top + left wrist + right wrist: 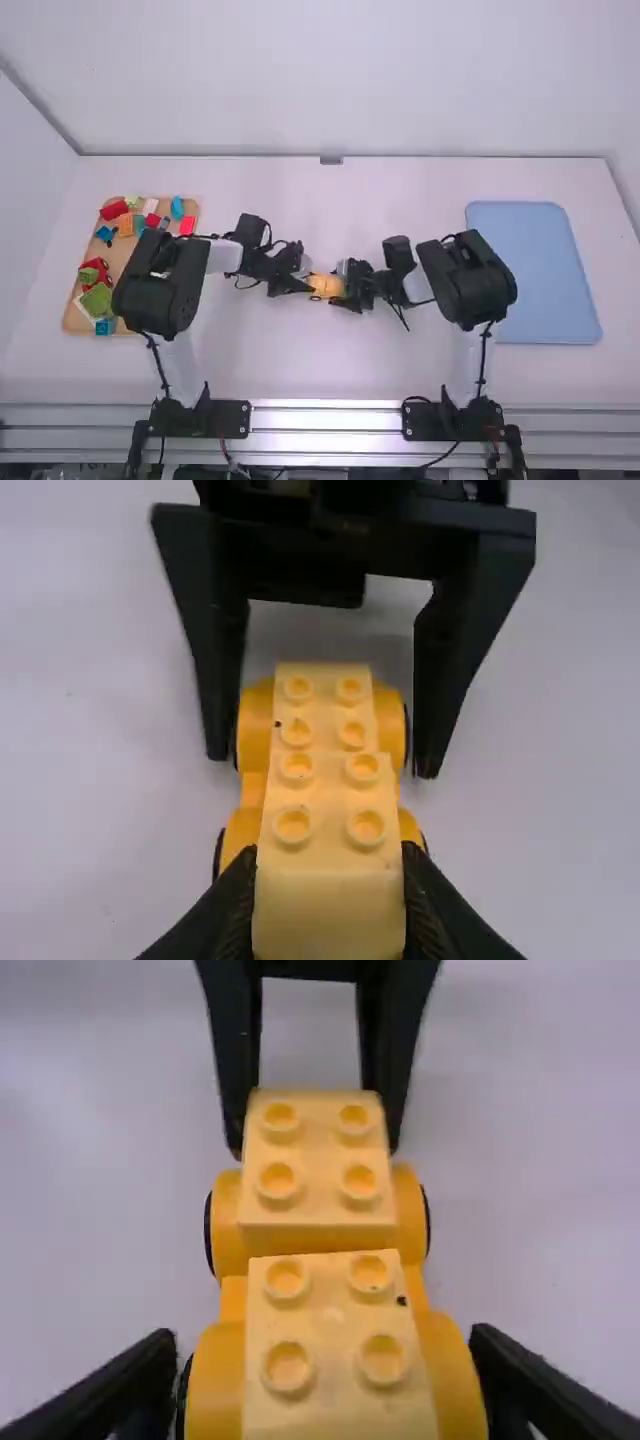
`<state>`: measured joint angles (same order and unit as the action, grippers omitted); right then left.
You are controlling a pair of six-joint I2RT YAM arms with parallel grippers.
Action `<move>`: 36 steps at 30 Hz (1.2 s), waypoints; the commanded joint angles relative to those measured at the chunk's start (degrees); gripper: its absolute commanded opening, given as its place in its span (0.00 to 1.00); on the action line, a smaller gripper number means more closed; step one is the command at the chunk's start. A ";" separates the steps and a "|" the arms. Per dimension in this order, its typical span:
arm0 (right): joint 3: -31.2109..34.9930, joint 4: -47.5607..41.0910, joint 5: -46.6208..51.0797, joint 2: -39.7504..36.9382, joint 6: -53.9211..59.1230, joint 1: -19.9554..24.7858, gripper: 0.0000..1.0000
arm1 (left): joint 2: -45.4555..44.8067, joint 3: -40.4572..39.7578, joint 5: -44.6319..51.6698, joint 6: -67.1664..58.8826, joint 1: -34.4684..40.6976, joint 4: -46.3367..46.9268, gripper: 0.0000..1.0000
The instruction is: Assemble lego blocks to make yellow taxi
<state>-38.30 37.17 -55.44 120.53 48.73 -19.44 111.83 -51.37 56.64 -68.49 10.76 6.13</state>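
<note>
White tabletop (320, 375) below; a yellow car (325, 286) lies between the arms' ends; the left tool (307, 285) clamps its pale end block (330, 905); the right tool (344, 287) stands apart around the other end.

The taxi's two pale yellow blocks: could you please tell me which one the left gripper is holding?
The high view's left-hand block: the left gripper is shut on it, while the other block sits between the right gripper's parted fingers.

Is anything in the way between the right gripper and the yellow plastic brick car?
No, nothing I can see. One end of the yellow plastic brick car sits inside the open black right gripper.
</note>
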 commanded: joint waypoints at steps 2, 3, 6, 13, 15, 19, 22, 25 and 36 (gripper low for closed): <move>-0.79 -0.15 1.73 0.57 0.66 -0.35 0.50 | -1.16 0.55 -0.17 1.18 0.87 0.31 0.02; -0.79 -0.13 1.31 0.57 0.57 -0.33 0.42 | -1.16 0.55 -0.37 1.22 0.85 0.57 0.02; -0.66 -0.17 1.49 0.57 0.61 -0.33 0.34 | -1.16 0.79 -0.87 1.64 0.87 0.76 0.02; -0.68 -0.13 1.44 0.57 0.61 -0.39 0.29 | -1.16 4.66 -2.10 4.74 0.83 -8.39 0.02; -0.72 -0.33 1.36 0.57 0.09 -0.46 0.29 | -1.16 5.90 -2.14 6.62 0.87 -11.54 0.02; -0.68 -0.11 1.49 0.57 -0.66 -0.44 0.29 | -1.16 8.07 -2.27 9.40 0.81 -16.87 0.13; -0.74 -0.11 1.49 0.57 -0.70 -0.44 0.29 | -1.18 8.28 -2.12 12.02 0.79 -18.53 0.35; -0.68 -0.07 1.46 0.57 -0.68 -0.42 0.29 | -1.18 8.02 -2.10 12.70 0.85 -18.62 0.34; -2.08 -1.77 1.29 0.57 -0.24 -0.44 0.27 | -1.18 4.24 -2.08 3.23 0.87 -4.61 0.06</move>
<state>-39.18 36.16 -55.07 120.53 48.21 -19.27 110.67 -47.29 56.47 -60.84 10.94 -0.34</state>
